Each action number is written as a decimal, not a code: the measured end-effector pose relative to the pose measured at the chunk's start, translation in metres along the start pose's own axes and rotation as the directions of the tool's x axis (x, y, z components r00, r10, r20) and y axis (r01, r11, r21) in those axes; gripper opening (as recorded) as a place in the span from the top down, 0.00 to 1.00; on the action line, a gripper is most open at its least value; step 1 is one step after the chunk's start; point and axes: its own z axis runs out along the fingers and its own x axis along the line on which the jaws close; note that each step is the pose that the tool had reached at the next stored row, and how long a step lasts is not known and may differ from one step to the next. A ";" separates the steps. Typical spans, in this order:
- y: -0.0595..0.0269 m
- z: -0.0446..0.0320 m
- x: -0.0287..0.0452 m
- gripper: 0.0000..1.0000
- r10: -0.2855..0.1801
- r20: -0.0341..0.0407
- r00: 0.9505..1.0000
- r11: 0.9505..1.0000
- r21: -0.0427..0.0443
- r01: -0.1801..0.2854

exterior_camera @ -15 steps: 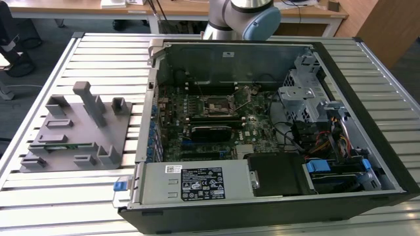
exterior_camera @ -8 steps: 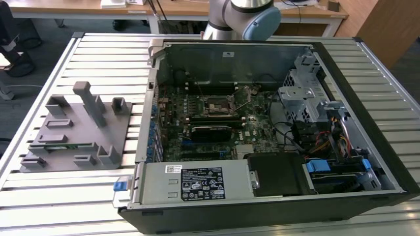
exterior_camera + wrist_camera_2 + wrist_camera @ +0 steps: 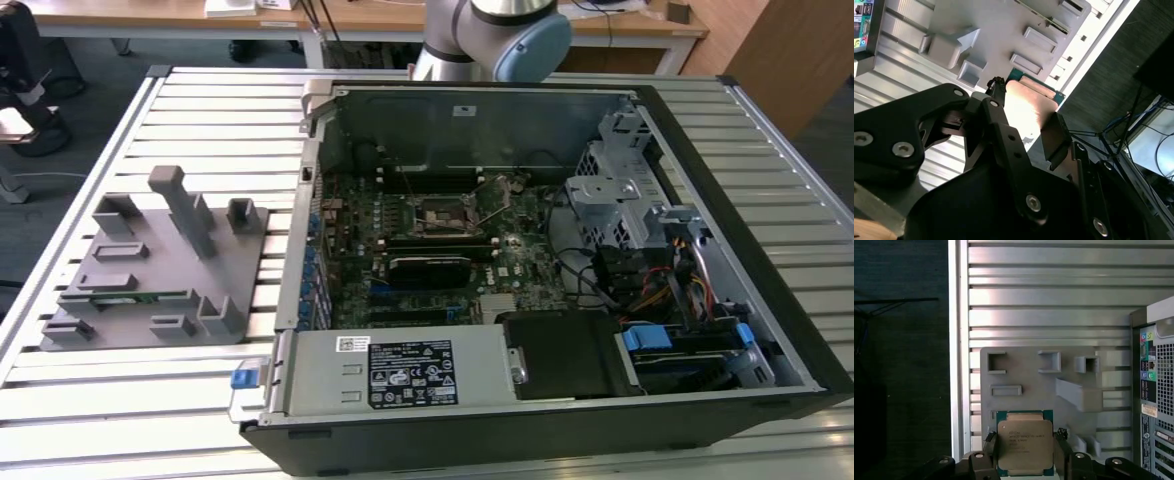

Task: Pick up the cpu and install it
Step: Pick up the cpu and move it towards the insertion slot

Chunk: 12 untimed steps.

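The black two-fingered gripper [image 3: 1025, 457] is clamped down on the small, flat, square, silver-topped cpu [image 3: 1025, 442], one finger on each opposite edge. The chip hangs above the grey plastic fixture tray [image 3: 1024, 371] on the slatted metal table [image 3: 1054, 290], beside the open black computer case [image 3: 534, 445].

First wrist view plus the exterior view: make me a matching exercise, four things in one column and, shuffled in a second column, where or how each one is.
Things:
1. cpu
2. grey tray
3. computer case
4. socket

Places or states:
A. lies on the slatted table, at the exterior view's left of the case
B. stands open, its board showing
C. gripped by the tool
D. sits on the board inside the case

Pairs: 1-C, 2-A, 3-B, 4-D
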 end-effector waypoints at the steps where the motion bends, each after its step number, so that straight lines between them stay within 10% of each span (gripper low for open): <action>1: 0.0001 0.0001 -0.0010 0.47 0.000 0.000 1.000 1.000 0.000 0.000; 12: 0.0006 0.0007 -0.0165 0.47 0.000 0.000 1.000 1.000 0.000 0.000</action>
